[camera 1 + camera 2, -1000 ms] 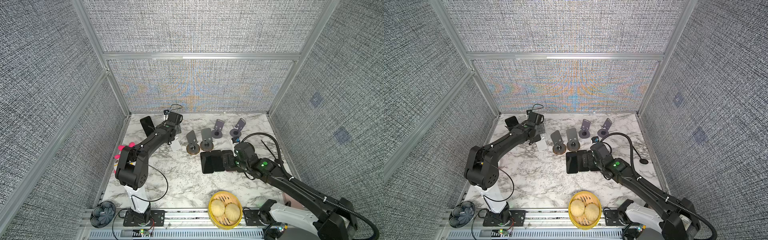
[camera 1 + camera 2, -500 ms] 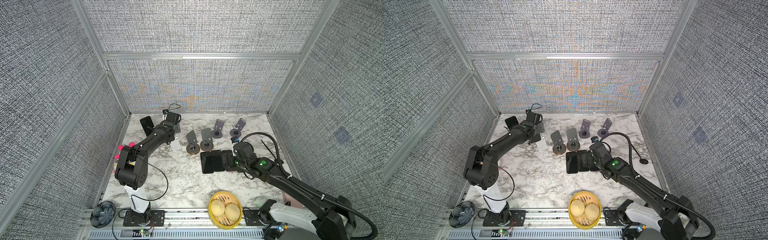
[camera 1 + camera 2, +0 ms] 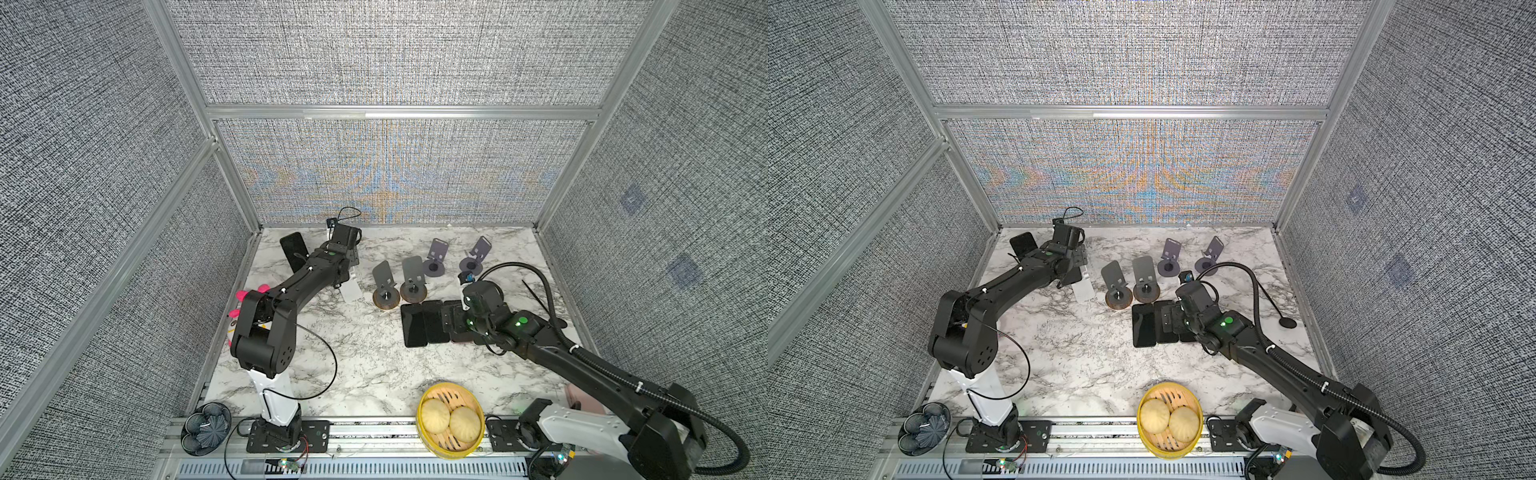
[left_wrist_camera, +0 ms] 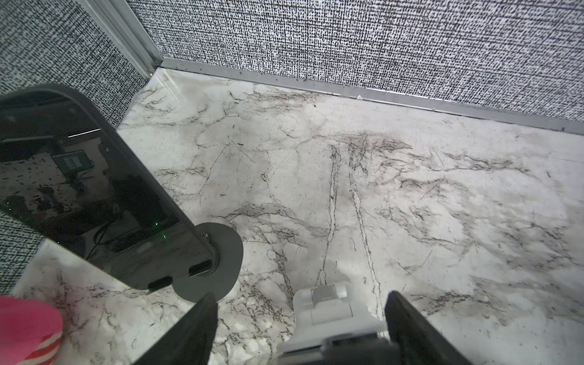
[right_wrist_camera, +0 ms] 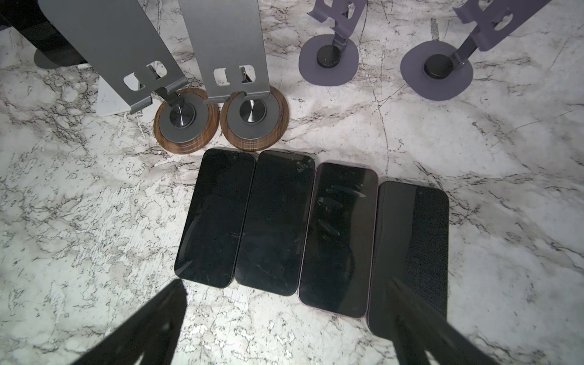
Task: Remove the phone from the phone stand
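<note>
A black phone [image 3: 293,250] [image 3: 1023,245] leans on a dark grey phone stand [image 4: 218,262] in the back left corner; the left wrist view shows its glossy screen [image 4: 79,189]. My left gripper [image 3: 347,266] [image 3: 1077,259] [image 4: 300,295] hangs just right of it, open, its fingers either side of a white stand [image 4: 328,311] without touching it. A blurred dark edge lies below that stand; I cannot tell what it is. My right gripper [image 3: 455,322] [image 3: 1173,318] [image 5: 284,328] is open and holds nothing, well above a row of several phones [image 5: 215,218] lying flat.
Two grey stands on wooden bases [image 3: 386,297] [image 5: 252,120] and two purple stands [image 3: 434,266] [image 5: 436,71] stand empty behind the flat phones. A yellow steamer with two buns [image 3: 451,417] sits at the front edge. A pink toy [image 3: 245,297] lies by the left wall.
My left gripper's jaws have narrowed a little around the white stand, and the wrist has edged slightly toward the back. The right arm has barely moved.
</note>
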{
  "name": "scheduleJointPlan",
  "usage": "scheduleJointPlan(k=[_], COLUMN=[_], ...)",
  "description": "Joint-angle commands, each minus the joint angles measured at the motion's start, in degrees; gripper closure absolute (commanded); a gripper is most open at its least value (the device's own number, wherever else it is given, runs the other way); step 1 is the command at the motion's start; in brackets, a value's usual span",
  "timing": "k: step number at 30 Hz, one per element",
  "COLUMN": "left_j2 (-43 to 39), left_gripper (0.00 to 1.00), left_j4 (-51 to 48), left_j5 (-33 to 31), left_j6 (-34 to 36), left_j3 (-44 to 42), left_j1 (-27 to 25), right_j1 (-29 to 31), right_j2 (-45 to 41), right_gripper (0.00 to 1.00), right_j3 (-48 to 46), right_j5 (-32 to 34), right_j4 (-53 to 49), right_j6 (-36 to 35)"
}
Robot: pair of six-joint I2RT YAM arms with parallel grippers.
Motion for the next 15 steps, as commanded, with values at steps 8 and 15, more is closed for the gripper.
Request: scheduleJointPlan(k=[8,15], left_j2=[-0.34,-1.05], left_gripper=[0.25,0.29], left_j4=[0.37,-0.36], left_j5=[-0.91,-1.00], left_j6=[1.19,1.30], left_j3=[-0.09,0.01], left_j1=[0.13,0.07], right_j1=[0.08,0.14], right_j2=[0.55,0.43], right_gripper=[0.03,0.03], right_j3=[0.80,0.79], right_j5=[-0.67,-1.01], right_j4=[-0.20,-0.18], right_j6=[0.24,0.38])
